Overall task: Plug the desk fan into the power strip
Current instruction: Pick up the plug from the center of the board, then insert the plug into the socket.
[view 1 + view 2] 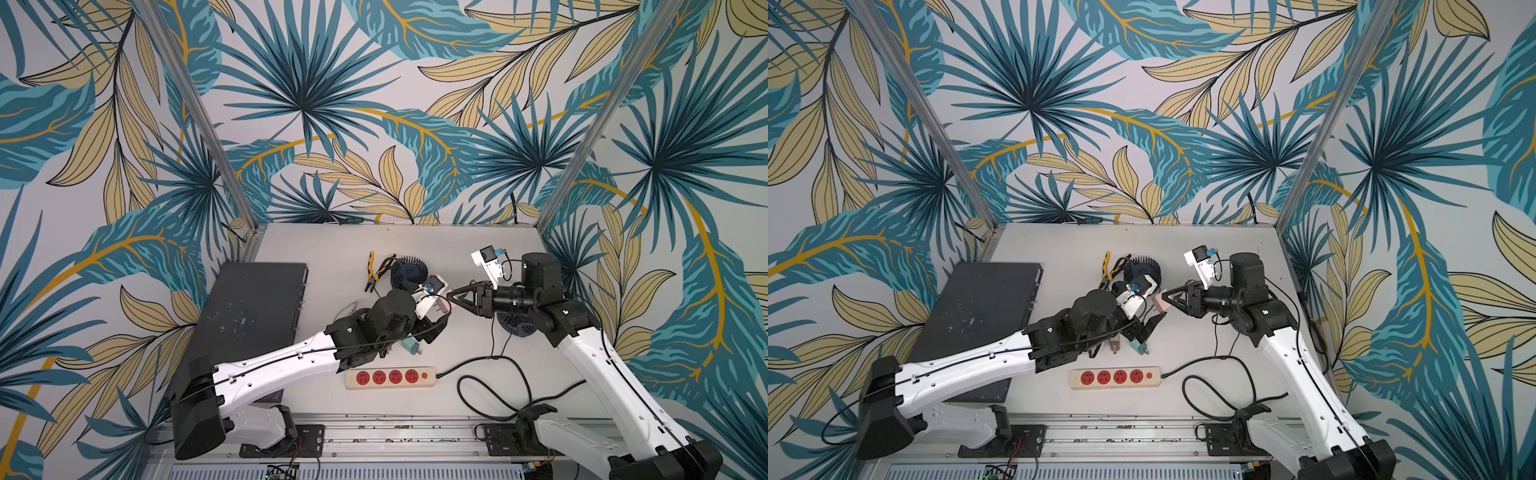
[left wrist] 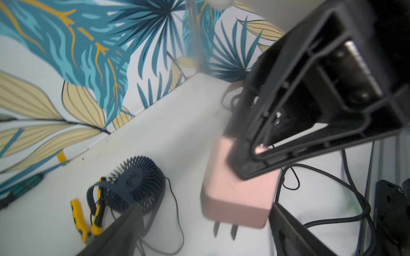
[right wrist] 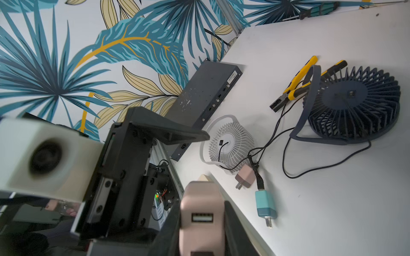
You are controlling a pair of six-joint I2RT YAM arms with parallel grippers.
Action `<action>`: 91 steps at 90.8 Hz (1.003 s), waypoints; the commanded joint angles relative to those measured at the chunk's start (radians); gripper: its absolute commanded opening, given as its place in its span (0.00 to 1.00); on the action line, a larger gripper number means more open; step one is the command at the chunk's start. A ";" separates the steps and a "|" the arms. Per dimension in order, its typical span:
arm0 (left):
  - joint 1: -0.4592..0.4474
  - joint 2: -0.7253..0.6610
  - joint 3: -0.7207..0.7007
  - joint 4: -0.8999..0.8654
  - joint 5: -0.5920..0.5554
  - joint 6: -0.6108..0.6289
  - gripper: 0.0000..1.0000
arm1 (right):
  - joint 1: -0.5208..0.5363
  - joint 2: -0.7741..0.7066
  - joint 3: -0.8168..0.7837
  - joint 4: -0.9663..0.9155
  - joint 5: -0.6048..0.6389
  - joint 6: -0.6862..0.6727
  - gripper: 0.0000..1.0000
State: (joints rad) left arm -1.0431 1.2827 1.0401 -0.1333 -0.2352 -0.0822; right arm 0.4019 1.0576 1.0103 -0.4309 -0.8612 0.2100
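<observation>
My right gripper is shut on a pink USB adapter with an empty USB port, held above the table's middle. In the left wrist view the adapter points its two prongs down. My left gripper stands open around it; one finger is at its edge. The cream power strip lies near the front, its red sockets empty. A dark blue desk fan and a white fan lie behind, with cords running to a teal adapter and a second pink adapter.
A flat black box lies at the left. Yellow pliers rest beside the blue fan. Another dark fan sits under my right arm. The strip's black cord loops over the front right. A screwdriver lies by the back wall.
</observation>
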 commanded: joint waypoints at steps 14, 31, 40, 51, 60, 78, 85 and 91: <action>0.079 -0.293 -0.203 -0.375 -0.001 -0.550 1.00 | 0.220 0.034 -0.103 0.071 0.207 -0.436 0.00; 0.100 -0.419 -0.372 -0.504 0.153 -0.748 0.99 | 0.348 0.098 -0.188 0.079 0.258 -0.708 0.00; 0.101 -0.471 -0.444 -0.515 0.177 -0.807 0.99 | 0.420 0.143 -0.214 0.085 0.296 -0.776 0.00; 0.101 -0.520 -0.519 -0.487 0.189 -0.855 1.00 | 0.483 0.169 -0.258 0.125 0.329 -0.831 0.00; 0.102 -0.532 -0.554 -0.448 0.200 -0.869 1.00 | 0.502 0.187 -0.285 0.129 0.306 -0.887 0.00; 0.112 -0.515 -0.579 -0.475 0.177 -0.848 0.99 | 0.533 0.215 -0.307 0.101 0.370 -0.943 0.00; 0.144 -0.516 -0.600 -0.469 0.194 -0.834 0.97 | 0.535 0.206 -0.329 0.108 0.392 -0.952 0.00; 0.172 -0.517 -0.612 -0.478 0.207 -0.820 0.96 | 0.536 0.199 -0.346 0.115 0.394 -0.966 0.00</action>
State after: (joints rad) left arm -0.9073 0.7662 0.4557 -0.6102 -0.0429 -0.9241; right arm 0.9318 1.2675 0.7044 -0.3328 -0.5003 -0.7036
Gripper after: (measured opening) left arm 0.967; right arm 0.281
